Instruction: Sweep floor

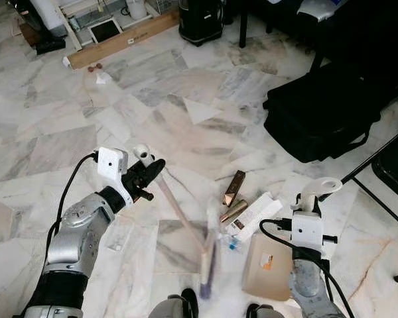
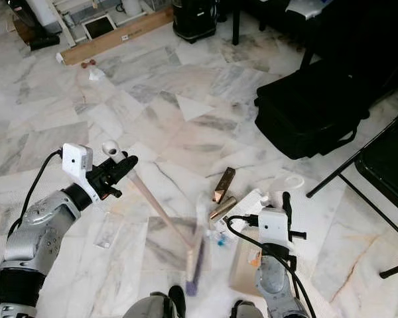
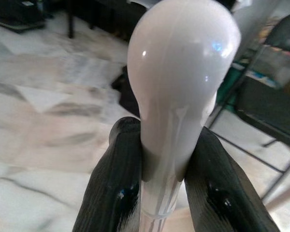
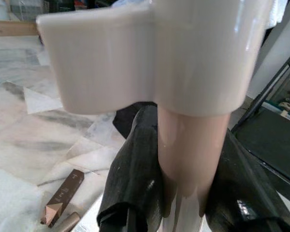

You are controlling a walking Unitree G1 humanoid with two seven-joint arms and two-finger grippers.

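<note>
Nearest the robot's feet, the broom head rests on the marble floor, blurred, just beside a flat tan dustpan lying on the tiles. The right end effector is clamped on the dustpan handle, its two black fingers pressed against the beige shaft under the white cap; the handle stands nearly upright above the pan. The left end effector is clamped on the broom handle just below its rounded white knob, with the shaft slanting down and to the right toward the head.

Beyond the broom head and the pan lies the litter: a white carton, a brown box, a gold tube and some small scraps, all close together and touching or nearly so. Farther off, a black bag sits to the right, with dark chair legs beside it, and a long cardboard box lies at the far edge of the room.

The step in hand looks like gathering the litter into the pan. The next move probably calls for drawing the broom head behind the pile and pushing it toward the pan, while the pan's lip stays flat on the floor so the boxes ride in rather than slide under.
</note>
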